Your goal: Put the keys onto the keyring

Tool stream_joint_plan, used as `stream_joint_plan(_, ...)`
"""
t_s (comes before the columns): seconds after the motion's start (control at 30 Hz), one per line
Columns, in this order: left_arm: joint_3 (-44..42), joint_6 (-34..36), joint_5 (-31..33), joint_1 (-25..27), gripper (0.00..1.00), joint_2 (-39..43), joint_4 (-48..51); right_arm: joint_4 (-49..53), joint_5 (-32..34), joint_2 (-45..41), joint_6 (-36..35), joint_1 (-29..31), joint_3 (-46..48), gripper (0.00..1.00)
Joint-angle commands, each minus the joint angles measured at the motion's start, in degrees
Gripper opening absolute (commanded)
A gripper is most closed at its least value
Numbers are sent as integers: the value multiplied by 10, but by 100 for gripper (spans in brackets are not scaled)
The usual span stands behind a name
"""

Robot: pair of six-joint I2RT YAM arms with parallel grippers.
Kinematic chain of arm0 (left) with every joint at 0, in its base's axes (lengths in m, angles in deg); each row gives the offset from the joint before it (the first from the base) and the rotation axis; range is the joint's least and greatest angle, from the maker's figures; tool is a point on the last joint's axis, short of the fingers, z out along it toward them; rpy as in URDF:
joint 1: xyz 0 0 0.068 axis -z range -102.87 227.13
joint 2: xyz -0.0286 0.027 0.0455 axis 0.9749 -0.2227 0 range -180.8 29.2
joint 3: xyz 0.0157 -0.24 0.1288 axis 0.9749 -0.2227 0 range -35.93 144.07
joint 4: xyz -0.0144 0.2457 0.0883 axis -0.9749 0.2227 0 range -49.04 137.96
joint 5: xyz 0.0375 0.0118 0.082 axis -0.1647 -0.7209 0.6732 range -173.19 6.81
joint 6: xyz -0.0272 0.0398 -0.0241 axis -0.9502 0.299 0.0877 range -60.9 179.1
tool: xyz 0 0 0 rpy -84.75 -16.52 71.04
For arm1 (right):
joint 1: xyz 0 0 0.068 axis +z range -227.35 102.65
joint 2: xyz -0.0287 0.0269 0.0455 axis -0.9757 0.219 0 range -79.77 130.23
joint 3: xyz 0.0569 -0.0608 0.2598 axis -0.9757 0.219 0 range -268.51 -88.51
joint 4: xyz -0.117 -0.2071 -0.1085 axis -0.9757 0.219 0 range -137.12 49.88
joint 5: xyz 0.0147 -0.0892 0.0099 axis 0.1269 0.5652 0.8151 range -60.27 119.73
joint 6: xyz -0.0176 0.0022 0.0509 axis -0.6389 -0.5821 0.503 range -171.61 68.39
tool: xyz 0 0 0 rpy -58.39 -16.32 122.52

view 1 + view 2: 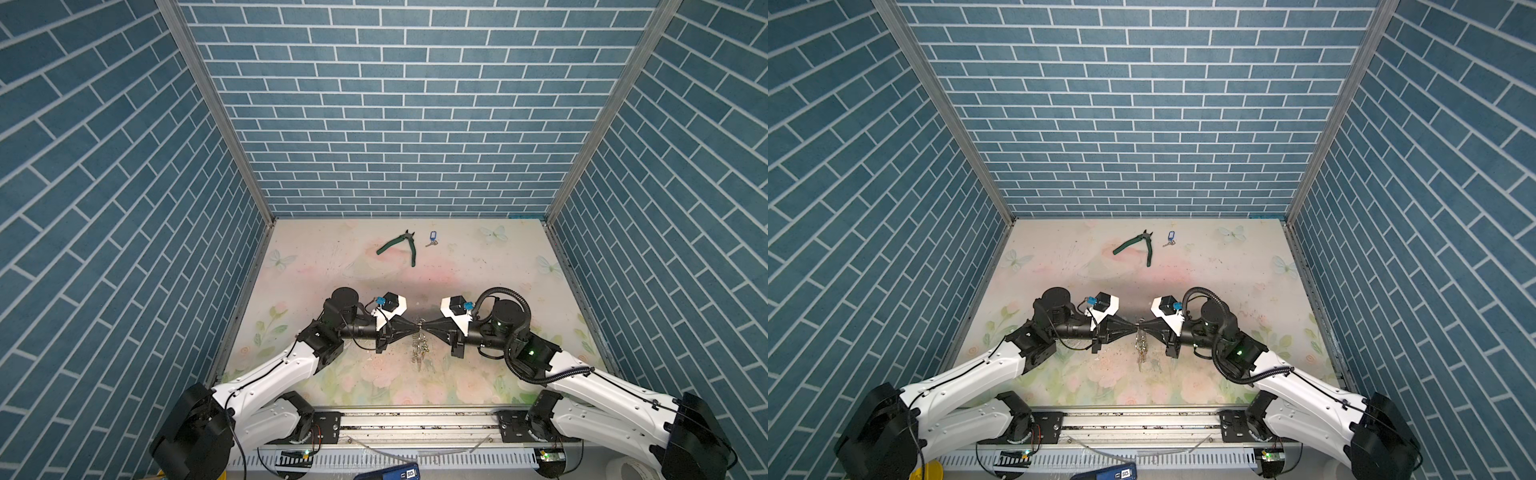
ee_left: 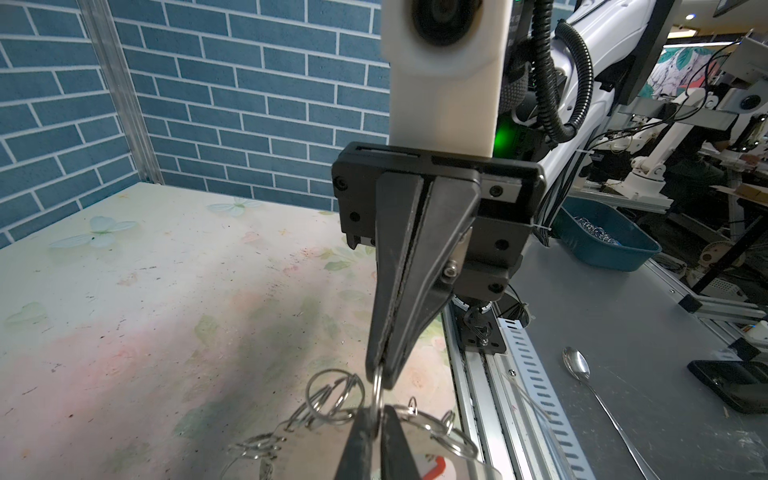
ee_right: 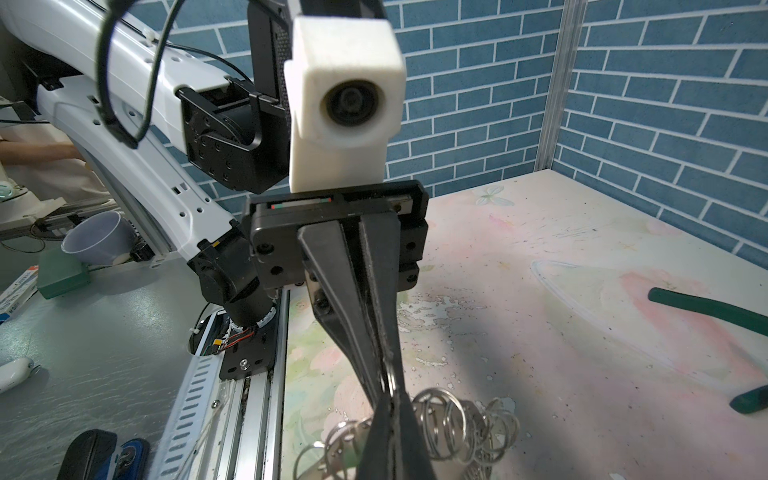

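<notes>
The keyring (image 1: 419, 353) (image 1: 1142, 353) hangs above the table's middle in both top views, its silvery rings dangling. My left gripper (image 1: 415, 326) (image 2: 374, 432) and right gripper (image 1: 424, 326) (image 3: 390, 415) meet tip to tip. Both are shut on the same small ring (image 2: 377, 395) of the keyring. More rings (image 2: 332, 399) (image 3: 449, 424) fan out on both sides of the fingers. A bit of red (image 2: 436, 465) shows under the keyring's plate. The keys (image 1: 432, 239) (image 1: 1170, 239), with the blue tag, lie on the table at the back, far from both grippers.
Green-handled pliers (image 1: 401, 245) (image 1: 1138, 245) lie open left of the keys. Blue brick walls close in the back and sides. A metal rail (image 1: 415, 419) runs along the front edge. A spoon (image 2: 577, 365) and a blue bin (image 2: 606, 237) sit outside the cell.
</notes>
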Motion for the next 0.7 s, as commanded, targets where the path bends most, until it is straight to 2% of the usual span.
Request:
stream_joint_plan(0.0, -3, -1, 0, -1, 11, 8, -19, -25, -15, 1, 11, 2, 8, 0)
stream_joint_plan(0.33, 3, 4, -1, -1, 2, 1, -10, -18, -4, -4, 10, 1, 5, 0)
stream_joint_plan(0.47, 2, 12, 34, -1, 0, 3, 1, -11, 31, -30, 21, 1, 7, 0)
stream_joint_plan(0.5, 2, 12, 41, -1, 0, 4, 2, -7, 46, -41, 21, 0, 8, 5)
stream_joint_plan(0.57, 0, 8, 62, -1, 0, 5, -2, 7, 93, -67, 19, -3, 15, 26)
stream_joint_plan(0.63, -6, 8, 87, -1, 1, 12, -5, 23, 184, -92, 24, -8, 21, 43)
stream_joint_plan(0.67, -9, 9, 97, -1, 1, 16, -7, 35, 221, -98, 28, -11, 19, 48)
